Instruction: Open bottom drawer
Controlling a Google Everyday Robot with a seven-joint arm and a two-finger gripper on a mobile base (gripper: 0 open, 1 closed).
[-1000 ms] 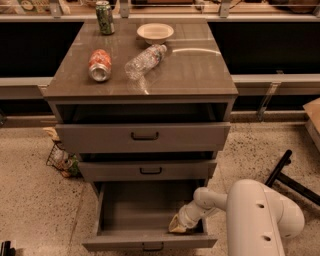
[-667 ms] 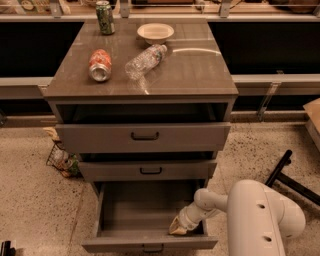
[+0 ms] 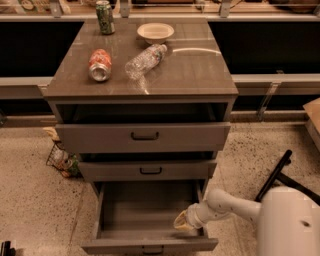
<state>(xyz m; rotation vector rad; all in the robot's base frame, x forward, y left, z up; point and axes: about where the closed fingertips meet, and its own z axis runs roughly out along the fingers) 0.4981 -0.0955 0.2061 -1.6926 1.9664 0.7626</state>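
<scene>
The bottom drawer of the grey-brown cabinet stands pulled far out, its plain grey inside bare. Its flat front with a small dark bar handle lies at the picture's lower edge. My gripper on the white arm reaches in from the right and sits just inside the drawer's right front corner, behind the front panel. The middle drawer and the taller top drawer are each pulled out a little.
On the cabinet top lie a red can on its side, a clear plastic bottle, a white bowl and an upright green can. A wire basket sits on the floor at left. A black chair leg stands at right.
The gripper has shifted slightly within the drawer's right front corner. The drawer stays pulled out as before.
</scene>
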